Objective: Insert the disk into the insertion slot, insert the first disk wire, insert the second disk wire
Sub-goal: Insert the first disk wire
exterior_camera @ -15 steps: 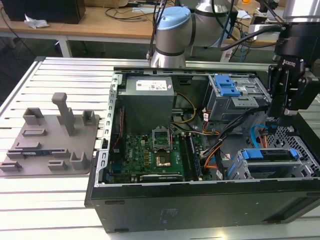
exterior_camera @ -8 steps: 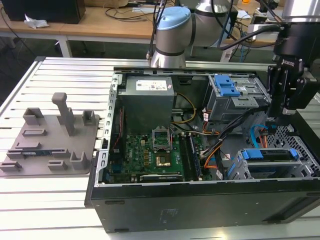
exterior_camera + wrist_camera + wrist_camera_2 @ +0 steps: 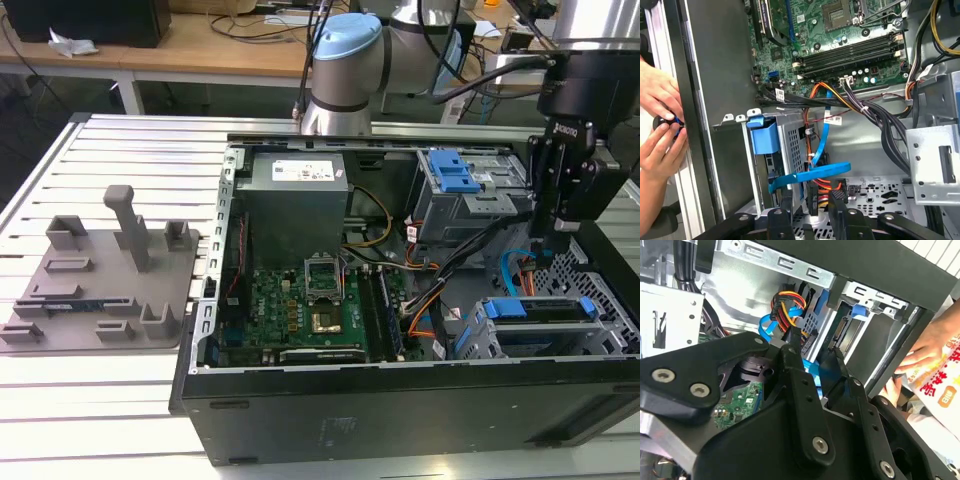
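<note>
Hovering above insertion slot | gripper spread, straddling blk pwr connector & blue SATA wire | disk seated in slot, gripper's 6 o'clock in exterior view, long axis 9-3

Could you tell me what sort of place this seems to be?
Probably a robotics lab: an open computer case on a slatted metal table, a robot arm over it, wooden benches behind.

End effector pointing down, jaws apart
</note>
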You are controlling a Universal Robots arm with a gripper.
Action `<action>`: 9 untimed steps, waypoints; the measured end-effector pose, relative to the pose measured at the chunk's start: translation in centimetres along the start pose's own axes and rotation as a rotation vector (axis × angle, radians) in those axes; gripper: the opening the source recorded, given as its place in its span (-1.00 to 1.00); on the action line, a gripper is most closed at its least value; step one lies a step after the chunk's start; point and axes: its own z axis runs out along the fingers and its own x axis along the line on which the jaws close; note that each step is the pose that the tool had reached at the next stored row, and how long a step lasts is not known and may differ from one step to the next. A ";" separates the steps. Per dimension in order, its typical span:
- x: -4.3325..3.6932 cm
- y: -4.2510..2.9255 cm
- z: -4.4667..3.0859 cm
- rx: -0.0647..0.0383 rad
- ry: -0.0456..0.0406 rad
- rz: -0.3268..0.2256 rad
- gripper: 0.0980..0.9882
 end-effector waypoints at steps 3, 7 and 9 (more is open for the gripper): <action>-0.22 0.09 0.08 0.006 0.0042 0.002 -0.29; -0.77 0.60 0.12 0.019 0.0074 -0.004 -0.29; -0.93 0.63 0.13 0.026 0.0098 -0.019 -0.29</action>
